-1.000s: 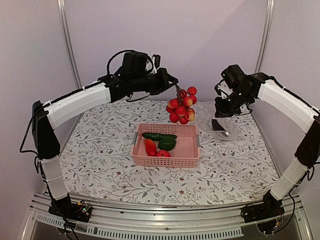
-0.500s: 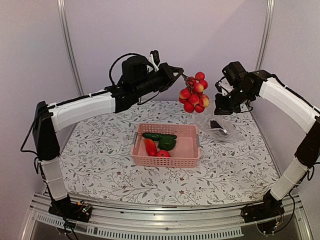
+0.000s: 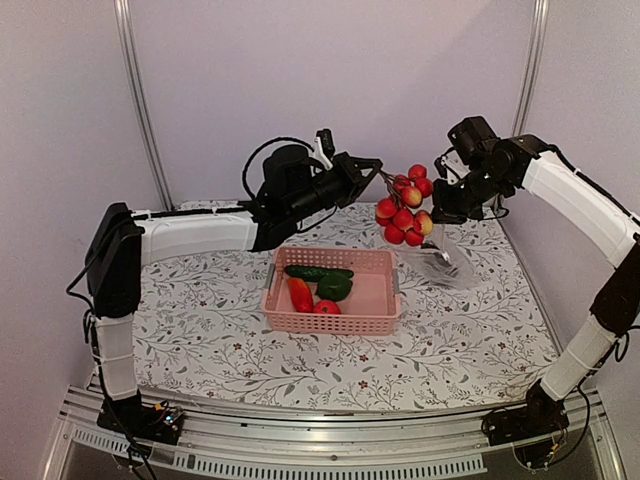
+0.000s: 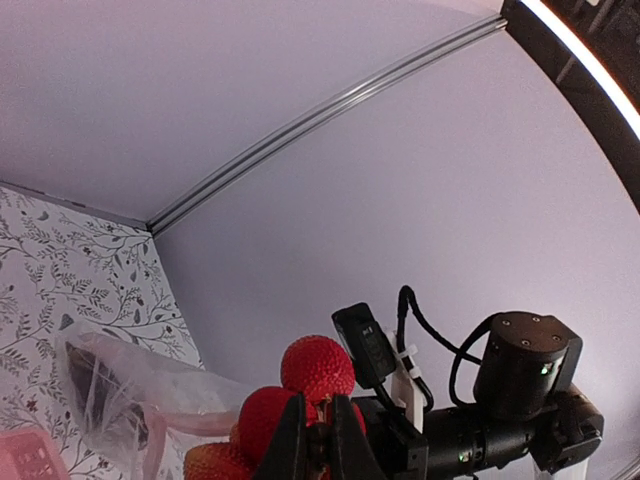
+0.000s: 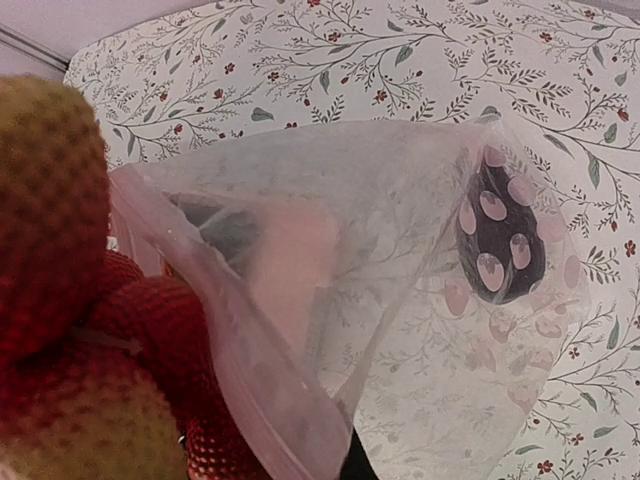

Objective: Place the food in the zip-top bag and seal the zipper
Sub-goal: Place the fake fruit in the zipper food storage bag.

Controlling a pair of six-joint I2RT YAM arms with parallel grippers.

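My left gripper (image 3: pixel 378 172) is shut on the stem of the cluster of small red fruits (image 3: pixel 405 210) and holds it in the air beside the zip-top bag's mouth. In the left wrist view the gripper (image 4: pixel 322 440) pinches the stem at the top of the cluster (image 4: pixel 316 368). My right gripper (image 3: pixel 440 205) is shut on the clear bag's (image 3: pixel 447 258) upper edge and holds it up. The right wrist view shows the bag (image 5: pixel 400 280), its zipper strip (image 5: pixel 230 350), the cluster (image 5: pixel 70 330) just outside it, and the dark eggplant (image 5: pixel 500 230) inside. The right fingers are mostly hidden behind plastic.
The pink basket (image 3: pixel 330 325) stands at the table's middle, holding the cucumber (image 3: pixel 318 272), the green pepper (image 3: pixel 334 289) and red-orange pieces (image 3: pixel 300 294). The back wall and frame posts stand close behind both grippers.
My left gripper has carried the cluster to the right and forward, from above the basket's back edge up to the bag's mouth. The right gripper has kept hold of the bag and shifted slightly.
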